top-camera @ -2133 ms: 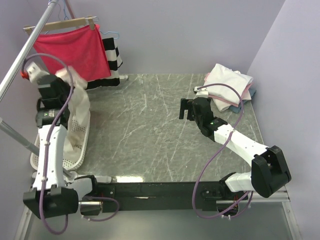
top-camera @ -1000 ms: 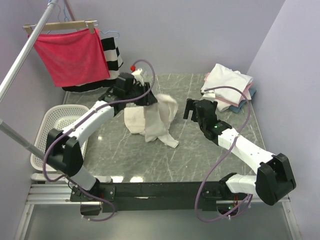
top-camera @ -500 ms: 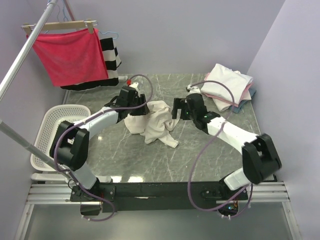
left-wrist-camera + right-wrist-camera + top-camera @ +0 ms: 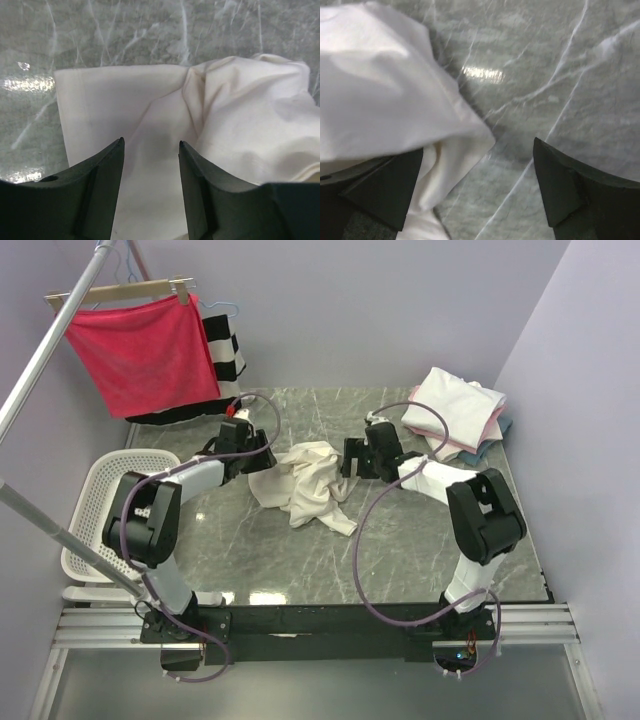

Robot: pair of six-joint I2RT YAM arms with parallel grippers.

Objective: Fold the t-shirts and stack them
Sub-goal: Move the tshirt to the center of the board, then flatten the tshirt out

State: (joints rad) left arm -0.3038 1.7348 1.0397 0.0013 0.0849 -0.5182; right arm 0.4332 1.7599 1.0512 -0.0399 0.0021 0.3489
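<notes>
Now a crumpled cream t-shirt (image 4: 305,480) lies on the table (image 4: 420,550).
Left gripper (image 4: 150,145) sits half-open over it, right gripper (image 4: 477,147) gapes wide beside it; neither holds anything.

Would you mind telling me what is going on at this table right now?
Both arms are working on one crumpled cream t-shirt lying in the middle of the table. The left gripper sits over the shirt's left part with its fingers apart, and the right gripper is wide open at the shirt's right edge; neither is holding the cloth. A stack of folded t-shirts sits at the far right corner, and a white basket stands at the left edge.
</notes>
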